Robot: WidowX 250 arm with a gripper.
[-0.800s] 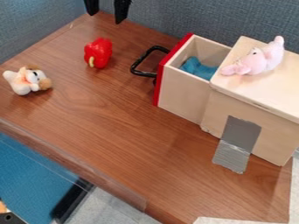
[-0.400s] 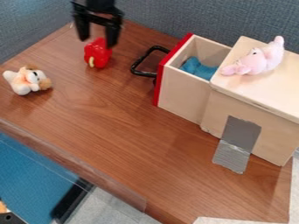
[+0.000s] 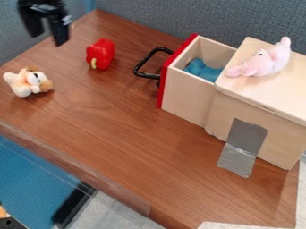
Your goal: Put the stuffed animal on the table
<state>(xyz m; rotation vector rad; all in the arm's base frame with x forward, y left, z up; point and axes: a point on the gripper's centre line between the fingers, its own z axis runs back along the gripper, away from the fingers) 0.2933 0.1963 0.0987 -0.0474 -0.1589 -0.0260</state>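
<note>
Tool (image 3: pixel 49 38), open w/ nothing held, just swung off red pepper (image 3: pixel 100 54), prob. to grab plush dog (image 3: pixel 27 82) next.

Just right of and below the claw (image 3: pixel 48 39) in the camera view is a red toy pepper (image 3: pixel 100 53). Farther right, a wooden box (image 3: pixel 279 136) bears silver tape (image 3: pixel 242 147); its open drawer (image 3: pixel 188 96), red-fronted with a black handle (image 3: pixel 138 67) toward the claw, holds something blue (image 3: pixel 203 70). A blue-grey partition (image 3: pixel 203 18) stands behind.
</note>
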